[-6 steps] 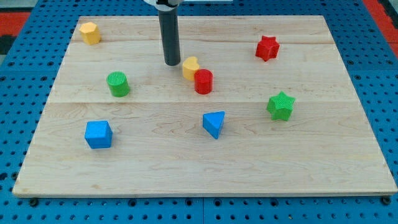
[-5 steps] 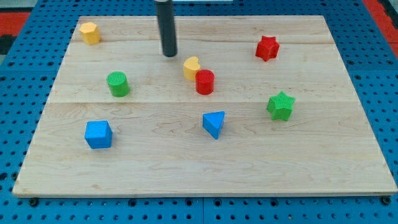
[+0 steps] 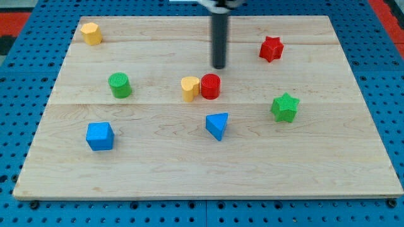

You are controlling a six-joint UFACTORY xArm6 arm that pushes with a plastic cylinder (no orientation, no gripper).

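Note:
My tip [image 3: 219, 67] rests on the wooden board [image 3: 158, 164], just above the red cylinder [image 3: 211, 86] and a small gap away from it. A yellow heart-shaped block [image 3: 189, 88] sits against the red cylinder's left side. Below that pair lies a blue triangular block [image 3: 217, 125]. The rod rises from my tip to the view's top edge.
A green cylinder [image 3: 119, 85] stands at the left, a blue cube [image 3: 100, 136] at lower left, a yellow block [image 3: 91, 33] at the top left corner. A red star [image 3: 271, 48] is at upper right and a green star [image 3: 285, 106] at right.
My tip moved from the upper left of the yellow block to the right, now above the red cylinder. The yellow heart block shifted down and left, the red cylinder slightly down.

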